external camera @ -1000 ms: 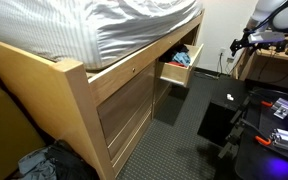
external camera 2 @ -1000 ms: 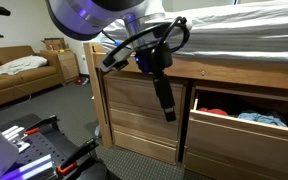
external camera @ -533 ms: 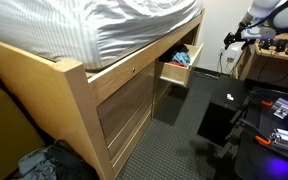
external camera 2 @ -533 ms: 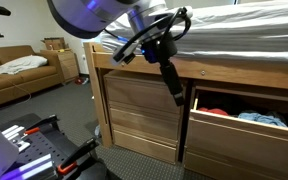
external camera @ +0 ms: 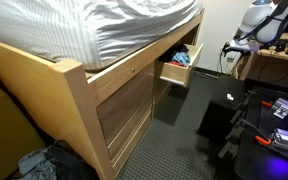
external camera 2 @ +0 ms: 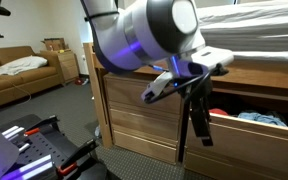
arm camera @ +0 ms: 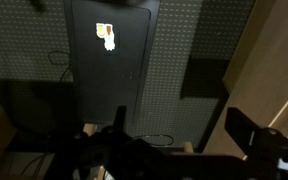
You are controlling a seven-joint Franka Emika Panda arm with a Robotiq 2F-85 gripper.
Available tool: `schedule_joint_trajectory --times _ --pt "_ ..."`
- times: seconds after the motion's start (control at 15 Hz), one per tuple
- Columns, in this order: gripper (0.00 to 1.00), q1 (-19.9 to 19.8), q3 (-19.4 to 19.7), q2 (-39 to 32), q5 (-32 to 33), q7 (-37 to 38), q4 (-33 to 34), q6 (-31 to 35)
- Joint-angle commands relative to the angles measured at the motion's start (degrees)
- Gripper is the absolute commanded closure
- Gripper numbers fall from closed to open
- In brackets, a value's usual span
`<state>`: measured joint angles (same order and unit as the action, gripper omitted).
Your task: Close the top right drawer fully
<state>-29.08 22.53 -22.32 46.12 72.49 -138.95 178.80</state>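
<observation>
While the fingers (external camera 2: 201, 132) hang pointing down in open air, touching no wood, they grip nothing. They are spread wide open, though an exterior view shows them only as one narrow dark shape. The wrist view looks down on grey carpet (arm camera: 184, 40) and a black slab (arm camera: 109, 50), which suggests a hand clear of the furniture and not yet lined up for a push. Above them the arm (external camera 2: 154, 35) bends in front of the bed. Just beyond the fingers the drawer (external camera 2: 246, 148) stands pulled out under the mattress (external camera 2: 264, 35), its pale front proud of the taller panels (external camera 2: 134, 110) and clothes (external camera 2: 256, 118) showing inside. In both exterior views the drawer (external camera: 174, 68) juts from the frame, so the task looks barely begun. Closing it probably calls for the fingers to meet that front near its middle, so the box runs straight, and then press toward the frame. Clothes riding above the rim could catch.
</observation>
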Motion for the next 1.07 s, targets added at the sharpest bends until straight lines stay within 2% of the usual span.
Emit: schedule_joint_trajectory --times 0.0,0.27,0.33,0.4,0.47,0.53,0.6,0.8,0.87,1.0 --pt "0.0 -0.26 -0.25 -1.54 -0.45 0.0 0.31 0.63" --pt "0.0 0.38 -1.12 -2.98 -0.67 0.1 1.77 0.27" --pt "0.0 -1.62 -4.29 -4.77 -2.34 -1.39 2.98 -1.06" --pt "0.0 -2.23 -7.06 -9.65 -5.22 -0.75 6.98 -4.59" --pt "0.0 -1.87 -7.75 -13.79 -7.11 0.22 10.46 -6.9" --pt "0.0 -0.63 -8.27 -16.04 -15.57 -6.01 11.41 -8.34" --pt "0.0 -1.21 -10.0 -18.77 -19.7 -8.13 14.08 -10.77" --pt "0.0 3.39 -7.8 -25.87 -35.31 -16.84 21.41 -14.41" --pt "0.0 5.33 -6.27 -22.72 -37.69 -18.69 16.1 -10.53" --pt "0.0 6.23 -6.11 -26.42 -41.23 -20.47 20.04 -12.01"
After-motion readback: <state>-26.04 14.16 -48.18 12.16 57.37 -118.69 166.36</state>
